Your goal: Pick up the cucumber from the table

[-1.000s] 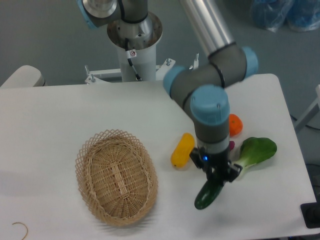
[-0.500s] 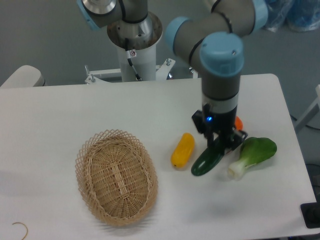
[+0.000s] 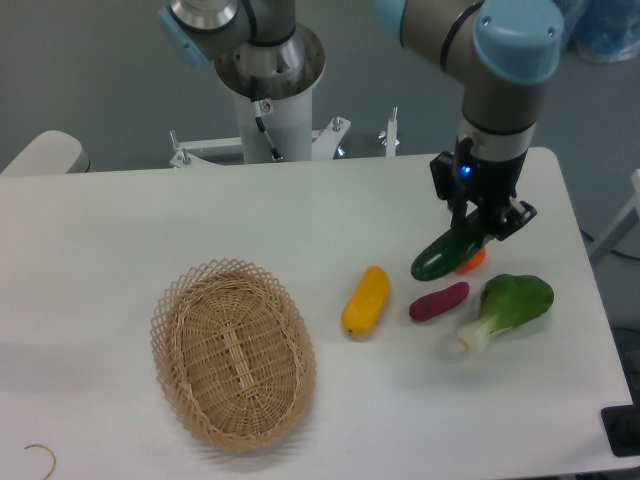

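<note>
**We have the cucumber up off the desk**

Closest to us is the woven basket point(image 3: 233, 353), lying at about 8 o'clock on the white desk point(image 3: 120, 230). Nothing is in it. It plays no part in this job, so we leave it alone.

A little farther back, near the middle, lies the yellow vegetable point(image 3: 365, 299). Beside it, toward 3 o'clock, is the small purple vegetable point(image 3: 438, 301), and next to that the leafy bok choy point(image 3: 505, 308) with its white stalk pointing toward us. All three lie flat on the desk. They are close together, so we think we must lift straight up and not bump them.

Farther back again is the cucumber point(image 3: 447, 254). It is dark green and shiny. It hangs tilted, with its low end pointing toward 8 o'clock. We judge that it is in the air, above the purple vegetable, not lying on the desk. Our gripper point(image 3: 478, 222) has its fingers closed on the upper end of the cucumber. That is why the free end droops down. A small orange thing point(image 3: 474, 260) peeks out just behind it.

Farthest away is the arm's white base post point(image 3: 268, 110) at 12 o'clock.

We think the picking up is nearly done. The grip is near one end, so the cucumber could swing or slip.
</note>
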### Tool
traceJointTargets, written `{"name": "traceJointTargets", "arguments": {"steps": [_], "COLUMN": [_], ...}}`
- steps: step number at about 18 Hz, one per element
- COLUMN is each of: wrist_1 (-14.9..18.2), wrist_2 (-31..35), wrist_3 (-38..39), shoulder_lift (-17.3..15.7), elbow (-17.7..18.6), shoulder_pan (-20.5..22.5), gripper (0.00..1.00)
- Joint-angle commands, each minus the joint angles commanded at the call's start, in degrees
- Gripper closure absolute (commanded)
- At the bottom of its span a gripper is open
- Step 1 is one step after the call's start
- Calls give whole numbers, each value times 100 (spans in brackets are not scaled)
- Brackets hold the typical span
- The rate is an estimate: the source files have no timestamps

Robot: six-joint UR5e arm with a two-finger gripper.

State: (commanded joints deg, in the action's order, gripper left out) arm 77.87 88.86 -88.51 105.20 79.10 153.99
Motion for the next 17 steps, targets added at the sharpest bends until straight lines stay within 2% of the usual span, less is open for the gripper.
{"name": "traceJointTargets", "arguments": {"steps": [17], "wrist_1": [-27], "wrist_2": [-9], "wrist_3": [35], "shoulder_lift": [88], "elbow": [-35], "shoulder_pan": [-62], "gripper": [62]}}
